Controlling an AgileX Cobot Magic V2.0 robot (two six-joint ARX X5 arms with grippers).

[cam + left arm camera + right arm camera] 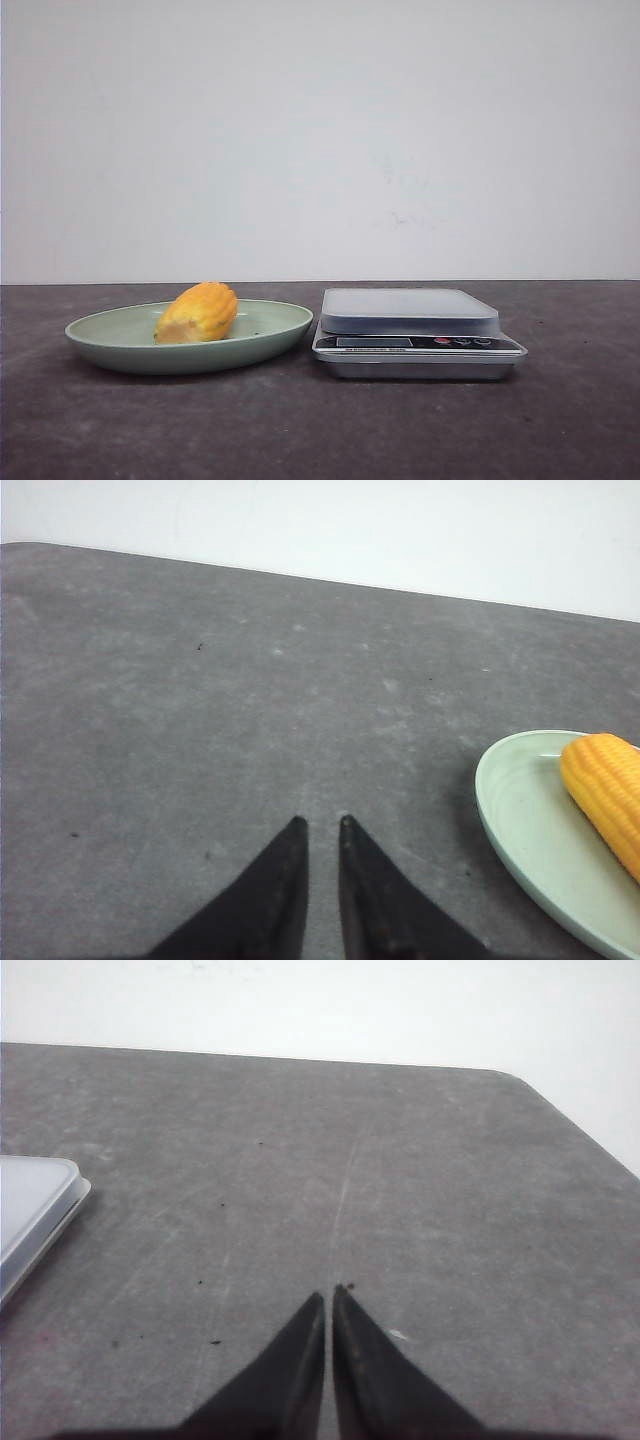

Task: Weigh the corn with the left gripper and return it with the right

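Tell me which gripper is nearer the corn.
Left. The left gripper has the corn on its green plate close by in its wrist view. The right gripper sees only the scale, with no corn in view.

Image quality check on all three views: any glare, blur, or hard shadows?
Front view: even, soft light, only a faint shadow under the pale green plate; the silver scale's display is too small to read. Left wrist view: yellow-orange corn cob sharp, black fingers slightly soft. Right wrist view: fingers likewise; no glare on the grey tabletop.
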